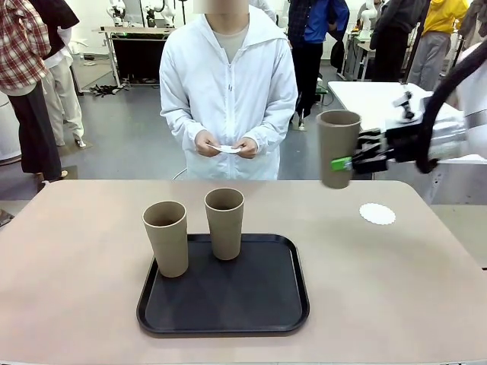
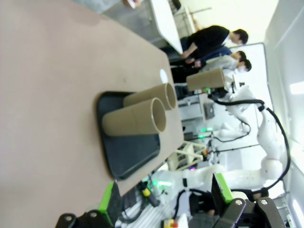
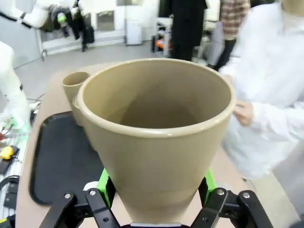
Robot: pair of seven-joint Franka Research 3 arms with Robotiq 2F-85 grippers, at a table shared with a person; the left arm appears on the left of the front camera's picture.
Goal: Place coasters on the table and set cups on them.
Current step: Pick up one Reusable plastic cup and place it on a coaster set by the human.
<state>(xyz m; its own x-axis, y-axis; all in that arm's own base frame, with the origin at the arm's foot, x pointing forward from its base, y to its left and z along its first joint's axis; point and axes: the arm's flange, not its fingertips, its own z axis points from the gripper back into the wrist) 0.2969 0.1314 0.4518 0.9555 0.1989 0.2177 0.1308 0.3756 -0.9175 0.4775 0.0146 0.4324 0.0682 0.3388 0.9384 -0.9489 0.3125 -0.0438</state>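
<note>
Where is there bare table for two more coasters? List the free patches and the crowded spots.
Free: the table left of the tray; the far strip between tray and person; the near right corner, this side of the coaster. Crowded: the tray's far edge, with two cups, and the far right, where the raised cup hangs.

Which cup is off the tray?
The cup clamped in the right end effector, airborne; the other two stand on the tray.
</note>
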